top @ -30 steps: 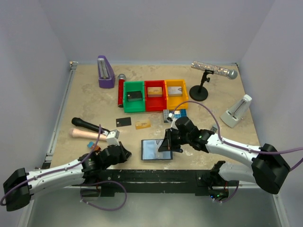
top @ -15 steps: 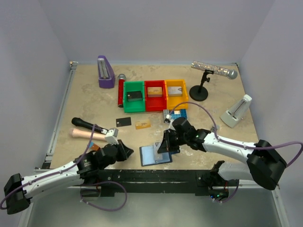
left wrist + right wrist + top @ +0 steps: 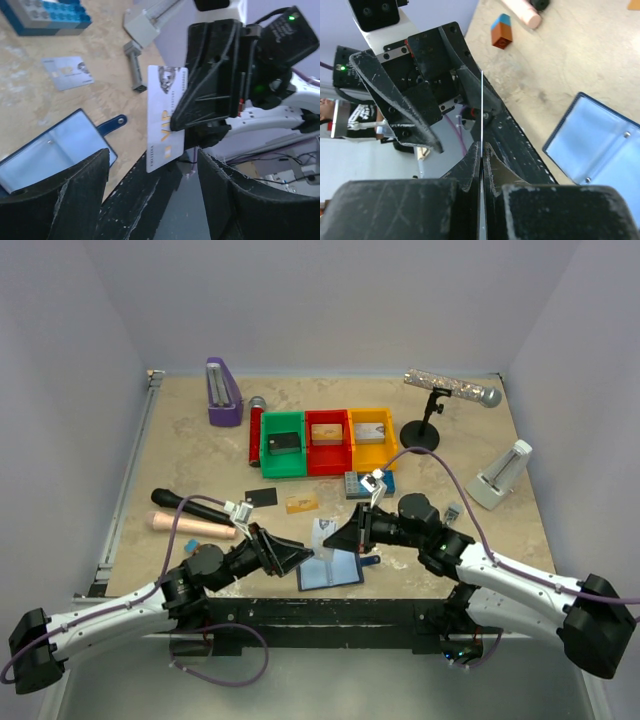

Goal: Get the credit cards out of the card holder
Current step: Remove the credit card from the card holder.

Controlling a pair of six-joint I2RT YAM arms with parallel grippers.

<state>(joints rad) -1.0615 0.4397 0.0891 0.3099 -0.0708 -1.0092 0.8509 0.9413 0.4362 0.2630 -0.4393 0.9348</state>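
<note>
The navy card holder lies open on the table near the front edge, pale blue pockets up. My right gripper is shut on a silvery credit card, held upright above the holder's left end. In the left wrist view that credit card hangs just beyond my open left gripper. My left gripper faces it from the left, fingers apart, not touching. A black credit card, a gold one and a grey one lie on the table.
Green, red and yellow bins stand mid-table. A blue brick plate lies behind the right gripper. A black microphone and a pink handle lie left. There is a mic stand and a white metronome right, and a purple metronome at the back.
The right gripper has lifted a silvery card out of the holder and raised it leftward. The left gripper moved right toward the card and opened. The holder shifted slightly.
</note>
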